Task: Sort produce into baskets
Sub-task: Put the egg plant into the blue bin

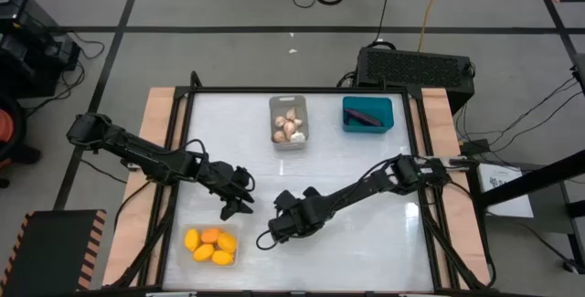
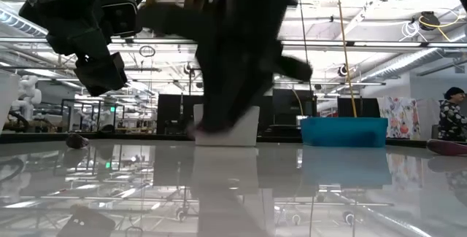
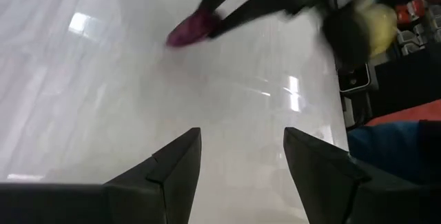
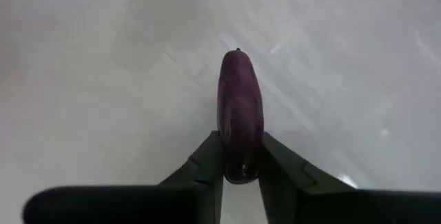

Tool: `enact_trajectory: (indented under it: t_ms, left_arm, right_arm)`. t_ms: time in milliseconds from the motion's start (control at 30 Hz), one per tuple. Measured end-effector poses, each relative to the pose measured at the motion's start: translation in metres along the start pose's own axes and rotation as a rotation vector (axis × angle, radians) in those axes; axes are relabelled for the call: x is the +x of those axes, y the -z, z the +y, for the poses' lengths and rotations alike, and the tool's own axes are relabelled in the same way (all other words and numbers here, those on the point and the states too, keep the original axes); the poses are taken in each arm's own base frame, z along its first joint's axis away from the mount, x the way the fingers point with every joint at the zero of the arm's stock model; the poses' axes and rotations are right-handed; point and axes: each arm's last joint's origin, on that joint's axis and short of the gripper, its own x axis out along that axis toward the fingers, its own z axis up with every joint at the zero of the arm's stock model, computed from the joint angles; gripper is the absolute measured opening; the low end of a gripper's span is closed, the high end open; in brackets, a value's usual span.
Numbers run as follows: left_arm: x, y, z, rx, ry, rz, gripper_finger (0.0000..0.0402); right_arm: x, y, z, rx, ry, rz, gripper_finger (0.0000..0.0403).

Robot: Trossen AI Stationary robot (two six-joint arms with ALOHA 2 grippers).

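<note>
My right gripper (image 1: 271, 233) is at the table's near middle, shut on a small dark purple eggplant (image 4: 241, 110). The eggplant also shows in the left wrist view (image 3: 189, 29). My left gripper (image 1: 241, 196) is open and empty just to its left, above the table. A clear basket (image 1: 234, 259) at the near left holds several yellow and orange fruits (image 1: 210, 245). A pale grey basket (image 1: 274, 105) at the far middle holds garlic bulbs (image 1: 289, 125). A teal basket (image 1: 388, 114) at the far right holds a dark eggplant (image 1: 366, 115). My right gripper pinches the eggplant's near end (image 4: 241, 162) between its two fingers (image 4: 207, 156), one on each long side. The fingers lie along the eggplant, whose rounded free end (image 4: 238, 58) sticks out beyond the fingertips. In the low view the held end (image 2: 198, 127) is clear of the table.
A black perforated box (image 1: 416, 66) stands behind the table's far right edge. Another purple eggplant lies on the white tabletop (image 1: 366, 242) to the right of my right gripper. A person (image 2: 452, 117) shows far off in the room.
</note>
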Motion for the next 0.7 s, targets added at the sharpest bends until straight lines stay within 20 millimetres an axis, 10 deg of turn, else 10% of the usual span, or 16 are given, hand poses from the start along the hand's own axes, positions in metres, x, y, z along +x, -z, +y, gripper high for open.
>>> enact_trajectory:
  t_ms: [300,700]
  left_arm:
    - [-0.001,-0.003,0.005,-0.022,-0.050,-0.032,0.0215]
    - [-0.006,-0.025,0.008,-0.138,-0.093,-0.288,0.0215]
  right_arm:
    - [-0.095,-0.027,-0.047,-0.205,0.122,-0.062,0.0055]
    - [-0.184,-0.087,-0.192,-0.269,0.257,-0.137,0.0056]
